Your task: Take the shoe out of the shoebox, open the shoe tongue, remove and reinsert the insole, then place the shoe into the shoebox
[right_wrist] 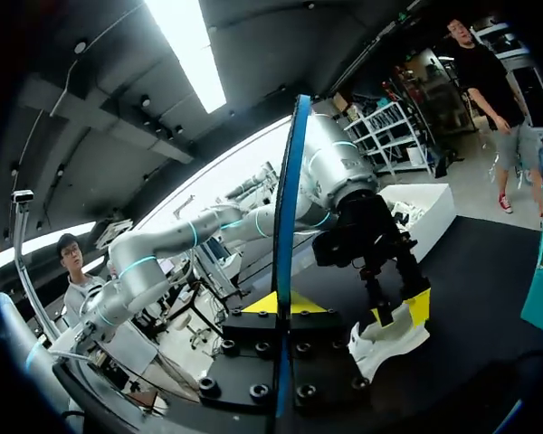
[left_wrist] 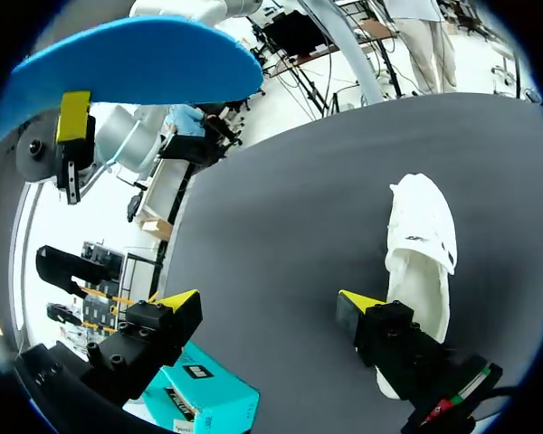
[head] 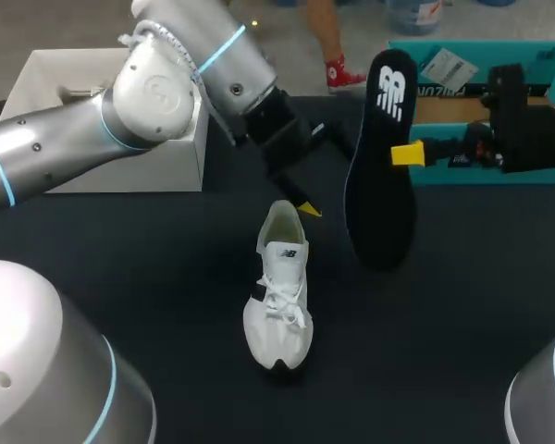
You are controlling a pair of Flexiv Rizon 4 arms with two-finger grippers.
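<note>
The white shoe (head: 279, 296) lies on the black table, toe toward me. My left gripper (head: 302, 206) hangs open just above its heel opening; in the left wrist view its fingers (left_wrist: 268, 303) stand wide apart with the shoe (left_wrist: 421, 253) beside one finger, not between them. My right gripper (head: 409, 154) is shut on the insole (head: 381, 166), black on top and blue beneath, and holds it up on edge to the right of the shoe. In the right wrist view the insole (right_wrist: 290, 226) stands edge-on between the pads, with the shoe (right_wrist: 389, 339) and my left gripper (right_wrist: 396, 312) beyond.
The teal shoebox (head: 536, 55) stands open at the back right, behind my right arm. A white box (head: 46, 83) sits at the back left under my left arm. Bare black tabletop (head: 148, 277) lies left of the shoe.
</note>
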